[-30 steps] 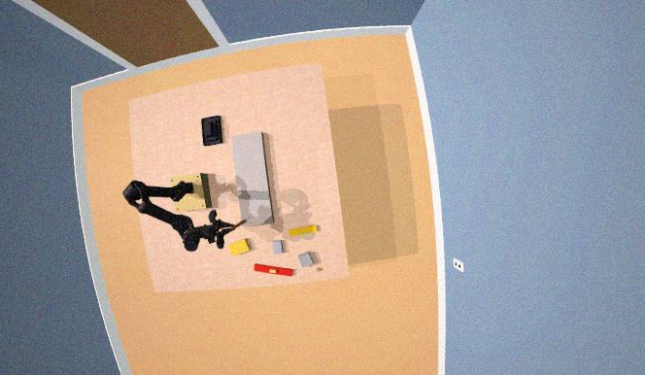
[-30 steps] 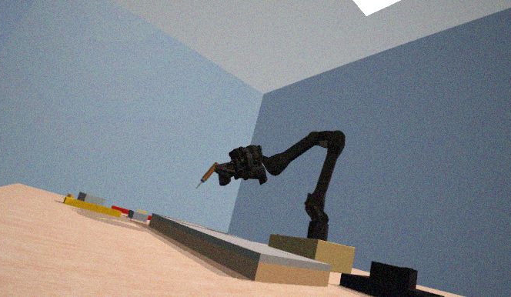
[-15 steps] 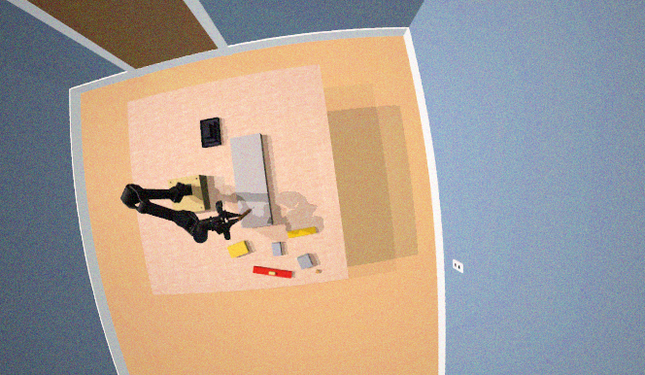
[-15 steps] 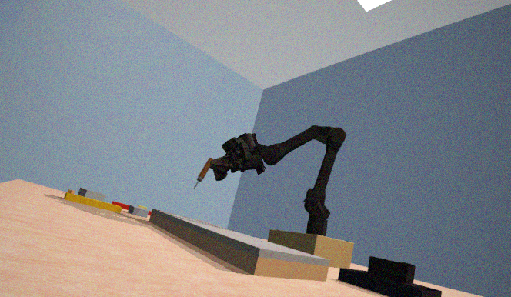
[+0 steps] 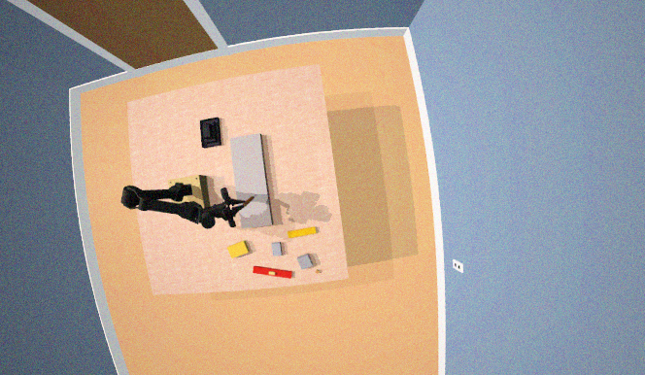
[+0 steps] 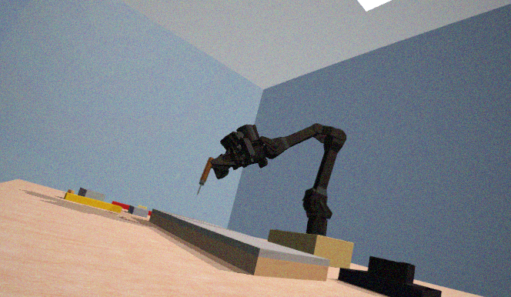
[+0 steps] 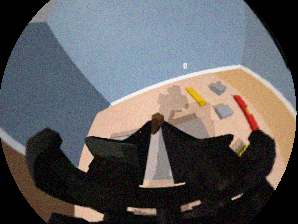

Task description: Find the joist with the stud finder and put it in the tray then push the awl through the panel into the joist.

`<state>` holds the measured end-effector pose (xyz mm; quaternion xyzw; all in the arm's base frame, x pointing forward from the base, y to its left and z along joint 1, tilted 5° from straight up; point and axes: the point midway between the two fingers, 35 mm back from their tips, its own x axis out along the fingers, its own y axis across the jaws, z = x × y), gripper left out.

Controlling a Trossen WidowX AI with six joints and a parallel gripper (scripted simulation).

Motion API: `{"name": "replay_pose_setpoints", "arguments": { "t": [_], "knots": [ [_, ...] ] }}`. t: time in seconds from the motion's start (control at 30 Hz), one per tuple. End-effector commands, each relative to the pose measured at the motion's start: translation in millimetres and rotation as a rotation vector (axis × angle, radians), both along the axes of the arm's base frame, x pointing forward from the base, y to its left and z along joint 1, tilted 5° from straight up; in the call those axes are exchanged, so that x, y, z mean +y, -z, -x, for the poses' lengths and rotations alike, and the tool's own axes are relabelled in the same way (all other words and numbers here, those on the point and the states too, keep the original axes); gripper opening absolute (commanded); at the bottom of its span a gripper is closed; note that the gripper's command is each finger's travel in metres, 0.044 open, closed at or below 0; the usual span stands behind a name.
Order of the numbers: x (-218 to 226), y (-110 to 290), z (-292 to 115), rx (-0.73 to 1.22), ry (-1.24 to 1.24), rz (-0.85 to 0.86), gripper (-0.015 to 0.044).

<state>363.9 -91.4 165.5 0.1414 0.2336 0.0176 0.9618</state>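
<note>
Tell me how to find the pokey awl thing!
Find the black robot arm on its tan block. Follow it to its jaws, above the long grey floor panel. The awl hangs there point down: the only orange-brown stick in the air.
</note>
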Motion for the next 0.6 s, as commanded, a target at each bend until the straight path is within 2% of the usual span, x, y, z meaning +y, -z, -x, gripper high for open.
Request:
{"name": "replay_pose_setpoints", "arguments": {
  "t": [0.0, 0.57],
  "knots": [
    [15, -2, -5, 0.015, -0.008, 0.005, 0.0],
    [85, 8, -12, 0.138, -0.039, 0.077, 0.0]
  ]
}}
